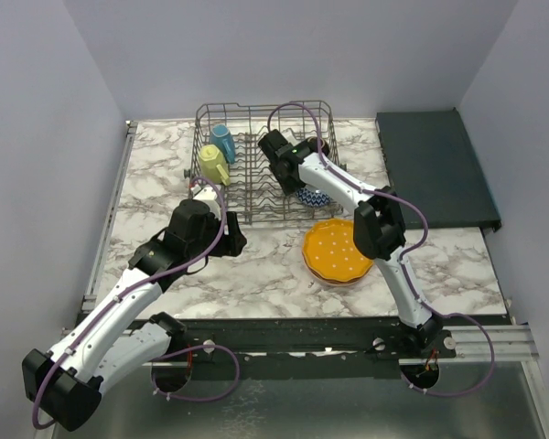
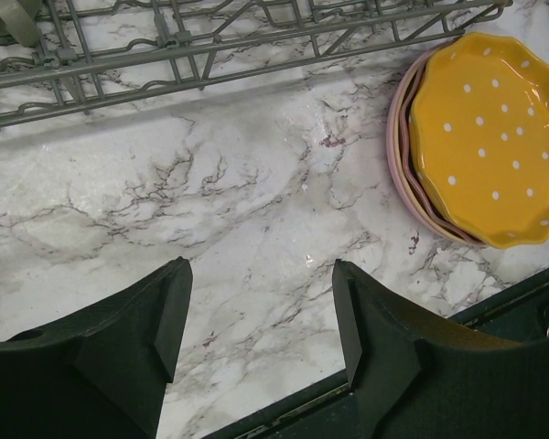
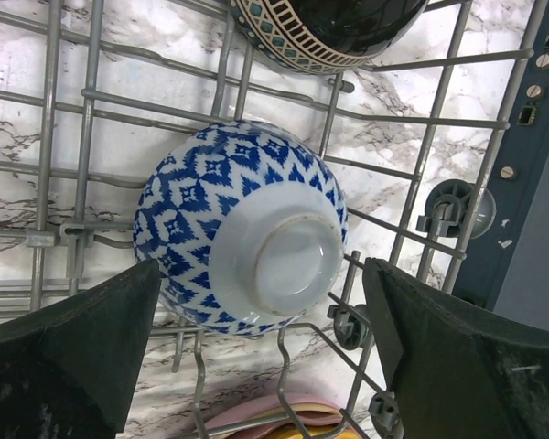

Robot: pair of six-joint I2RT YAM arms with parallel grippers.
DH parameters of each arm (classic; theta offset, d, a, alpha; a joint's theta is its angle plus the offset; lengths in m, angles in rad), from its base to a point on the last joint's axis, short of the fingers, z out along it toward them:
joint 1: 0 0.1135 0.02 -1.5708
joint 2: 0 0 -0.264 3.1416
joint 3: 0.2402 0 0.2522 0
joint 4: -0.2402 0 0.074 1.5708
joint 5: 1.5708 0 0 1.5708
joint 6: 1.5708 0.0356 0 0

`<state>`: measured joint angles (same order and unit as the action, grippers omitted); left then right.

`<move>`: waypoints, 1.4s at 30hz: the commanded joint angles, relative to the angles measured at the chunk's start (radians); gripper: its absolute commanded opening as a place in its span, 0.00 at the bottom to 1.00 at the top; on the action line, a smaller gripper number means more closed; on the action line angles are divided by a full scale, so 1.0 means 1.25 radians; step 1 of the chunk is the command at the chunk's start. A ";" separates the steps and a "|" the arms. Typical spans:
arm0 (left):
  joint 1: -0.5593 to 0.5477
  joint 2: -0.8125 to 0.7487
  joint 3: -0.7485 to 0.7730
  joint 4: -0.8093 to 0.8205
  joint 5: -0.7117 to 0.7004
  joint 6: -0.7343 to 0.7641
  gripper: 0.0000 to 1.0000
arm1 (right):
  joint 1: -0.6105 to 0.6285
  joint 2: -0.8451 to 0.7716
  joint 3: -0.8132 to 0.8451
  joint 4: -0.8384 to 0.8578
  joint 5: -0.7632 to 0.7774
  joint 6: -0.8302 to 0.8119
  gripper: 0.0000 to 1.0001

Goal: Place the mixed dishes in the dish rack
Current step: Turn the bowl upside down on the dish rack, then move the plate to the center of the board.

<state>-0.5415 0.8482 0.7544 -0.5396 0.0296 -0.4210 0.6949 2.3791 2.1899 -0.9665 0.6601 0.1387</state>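
The right gripper [image 3: 261, 274] has its jaws wide apart and holds nothing. Between them, a blue-white bowl [image 3: 242, 229] lies upside down in the dish rack [image 3: 91, 91]. The left gripper [image 2: 258, 270] also has its jaws apart and is empty, over the table [image 2: 210, 183] near the orange plate [image 2: 489, 137].

marble table [image 1: 256, 274]; dark flat tray [image 1: 436, 169] far right

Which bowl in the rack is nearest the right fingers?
The blue-white bowl, upside down, foot up, framed between the fingers; the dark bowl with the patterned rim lies beyond them.
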 commanded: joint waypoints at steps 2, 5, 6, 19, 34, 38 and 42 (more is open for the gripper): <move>0.007 0.003 -0.010 0.016 0.018 0.014 0.69 | 0.006 -0.056 0.005 -0.001 -0.044 0.032 0.99; 0.007 0.002 -0.011 0.016 0.023 0.014 0.69 | 0.006 -0.101 -0.015 0.009 -0.078 0.044 0.99; 0.007 0.002 -0.010 0.016 0.025 0.015 0.69 | 0.006 -0.116 -0.023 0.014 -0.086 0.050 1.00; 0.007 0.003 -0.016 0.024 0.054 0.020 0.77 | 0.006 -0.345 -0.198 0.066 -0.173 0.111 1.00; 0.007 0.010 -0.010 0.037 0.113 -0.005 0.91 | 0.003 -0.687 -0.537 0.112 -0.235 0.190 0.99; 0.008 0.029 0.004 0.038 0.099 -0.091 0.91 | 0.004 -0.757 -0.605 0.119 -0.276 0.211 1.00; 0.009 0.075 0.029 0.038 0.073 -0.182 0.91 | 0.004 -0.811 -0.670 0.121 -0.311 0.233 1.00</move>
<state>-0.5365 0.8898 0.7479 -0.5095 0.1452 -0.5034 0.6949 1.4273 1.4147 -0.8341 0.3408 0.3828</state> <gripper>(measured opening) 0.908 0.994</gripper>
